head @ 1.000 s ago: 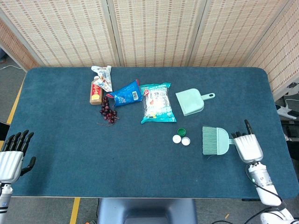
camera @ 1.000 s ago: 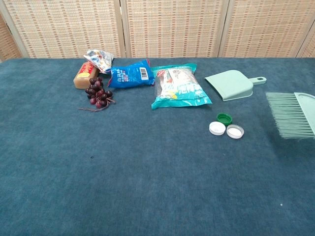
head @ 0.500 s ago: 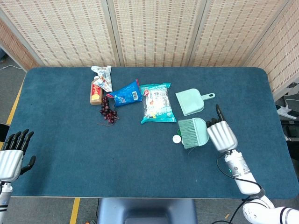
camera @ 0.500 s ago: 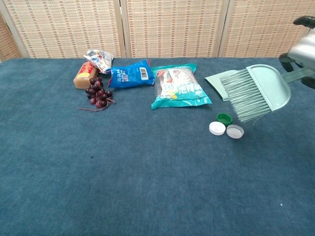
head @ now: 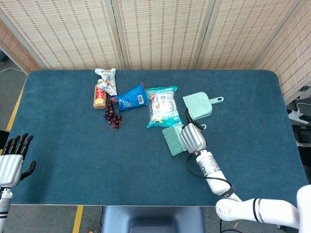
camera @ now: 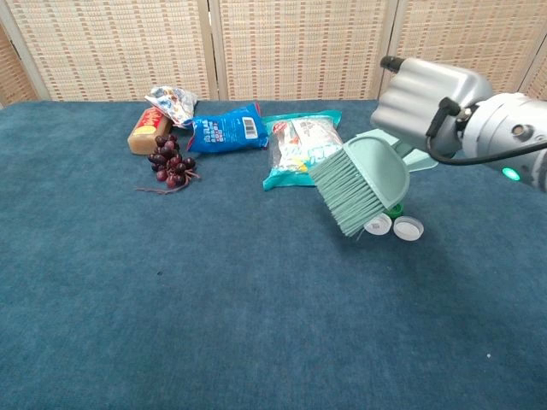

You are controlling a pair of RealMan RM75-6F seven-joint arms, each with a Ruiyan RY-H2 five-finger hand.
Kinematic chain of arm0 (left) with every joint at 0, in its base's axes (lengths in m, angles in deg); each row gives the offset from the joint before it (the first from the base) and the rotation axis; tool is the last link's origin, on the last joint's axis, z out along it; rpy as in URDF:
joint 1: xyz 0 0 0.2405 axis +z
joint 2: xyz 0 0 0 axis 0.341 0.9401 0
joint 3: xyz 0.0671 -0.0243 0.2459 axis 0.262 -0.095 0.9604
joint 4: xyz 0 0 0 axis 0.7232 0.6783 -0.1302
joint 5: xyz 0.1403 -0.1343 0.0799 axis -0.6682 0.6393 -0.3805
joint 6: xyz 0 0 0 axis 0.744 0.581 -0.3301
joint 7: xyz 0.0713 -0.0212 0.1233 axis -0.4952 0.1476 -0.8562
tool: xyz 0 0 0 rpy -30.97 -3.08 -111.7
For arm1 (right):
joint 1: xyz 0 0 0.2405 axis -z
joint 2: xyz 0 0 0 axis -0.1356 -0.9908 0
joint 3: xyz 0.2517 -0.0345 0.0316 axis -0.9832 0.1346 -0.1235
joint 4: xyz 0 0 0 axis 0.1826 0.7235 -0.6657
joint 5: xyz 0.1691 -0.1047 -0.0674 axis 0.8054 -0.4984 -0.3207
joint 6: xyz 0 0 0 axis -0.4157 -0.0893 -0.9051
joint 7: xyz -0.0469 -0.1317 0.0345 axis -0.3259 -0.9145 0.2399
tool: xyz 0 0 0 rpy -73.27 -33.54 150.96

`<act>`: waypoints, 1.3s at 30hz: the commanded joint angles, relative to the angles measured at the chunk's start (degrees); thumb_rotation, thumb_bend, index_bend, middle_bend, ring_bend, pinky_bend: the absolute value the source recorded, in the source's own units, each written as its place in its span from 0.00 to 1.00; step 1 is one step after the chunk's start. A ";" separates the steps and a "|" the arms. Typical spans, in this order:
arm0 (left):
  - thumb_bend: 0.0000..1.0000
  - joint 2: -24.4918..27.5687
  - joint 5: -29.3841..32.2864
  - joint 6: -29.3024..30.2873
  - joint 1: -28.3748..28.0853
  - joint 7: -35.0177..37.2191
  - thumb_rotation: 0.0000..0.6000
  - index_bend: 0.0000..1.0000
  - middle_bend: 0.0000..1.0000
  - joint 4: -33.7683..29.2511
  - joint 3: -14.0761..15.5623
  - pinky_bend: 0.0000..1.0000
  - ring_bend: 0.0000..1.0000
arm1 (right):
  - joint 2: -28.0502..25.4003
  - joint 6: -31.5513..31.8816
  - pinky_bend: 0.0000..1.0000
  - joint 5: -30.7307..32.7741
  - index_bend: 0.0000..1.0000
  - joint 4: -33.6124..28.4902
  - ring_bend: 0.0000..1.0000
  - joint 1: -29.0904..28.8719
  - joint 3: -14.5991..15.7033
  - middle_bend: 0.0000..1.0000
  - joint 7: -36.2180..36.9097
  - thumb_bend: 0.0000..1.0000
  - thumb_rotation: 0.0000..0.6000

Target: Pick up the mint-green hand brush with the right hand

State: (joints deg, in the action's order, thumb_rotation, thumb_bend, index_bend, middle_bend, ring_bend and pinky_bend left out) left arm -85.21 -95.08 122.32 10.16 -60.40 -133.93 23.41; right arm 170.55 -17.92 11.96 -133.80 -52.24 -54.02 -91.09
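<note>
The right hand (camera: 432,94) has the mint-green hand brush (camera: 359,182) in its grip, held up off the blue table (camera: 214,299) around the middle right of the chest view, bristles pointing down-left. The brush hangs above the bottle caps (camera: 393,226), near the teal snack bag (camera: 303,149). The left hand (head: 12,155) sits at the lower left of the head view, fingers spread, holding nothing.

Right hand (head: 192,138) holding mint-green hand brush (head: 173,139), left hand (head: 11,162) beside table edge (head: 29,145)
</note>
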 commanded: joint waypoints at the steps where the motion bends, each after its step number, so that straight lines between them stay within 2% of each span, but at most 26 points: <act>1: 0.40 0.05 0.08 -0.12 -0.04 0.12 1.00 0.00 0.00 0.04 -0.03 0.09 0.00 | 3.86 2.16 0.04 6.72 0.99 2.24 0.62 -4.42 1.58 0.89 -4.88 0.51 1.00; 15: 0.40 -0.44 0.08 -0.39 -0.03 0.35 1.00 0.00 0.00 1.20 0.28 0.09 0.00 | 5.96 5.07 0.04 13.65 0.99 8.96 0.63 -8.58 7.95 0.89 -5.93 0.51 1.00; 29: 0.40 -1.97 0.63 -1.30 -0.54 -0.81 1.00 0.00 0.00 3.09 0.24 0.09 0.00 | 1.86 5.32 0.04 15.58 0.99 13.06 0.63 -8.34 14.82 0.89 -3.20 0.51 1.00; 39: 0.40 -2.58 1.34 -2.18 -1.02 -4.62 1.00 0.00 0.00 1.40 0.34 0.09 0.00 | -0.53 3.54 0.04 15.43 0.99 17.75 0.63 -6.31 18.90 0.89 1.25 0.51 1.00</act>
State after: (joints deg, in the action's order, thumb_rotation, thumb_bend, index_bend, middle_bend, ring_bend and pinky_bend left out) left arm -87.66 -93.82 120.33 9.19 -64.89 -132.64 23.65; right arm 170.50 -14.11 27.49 -116.51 -58.97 -35.61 -90.47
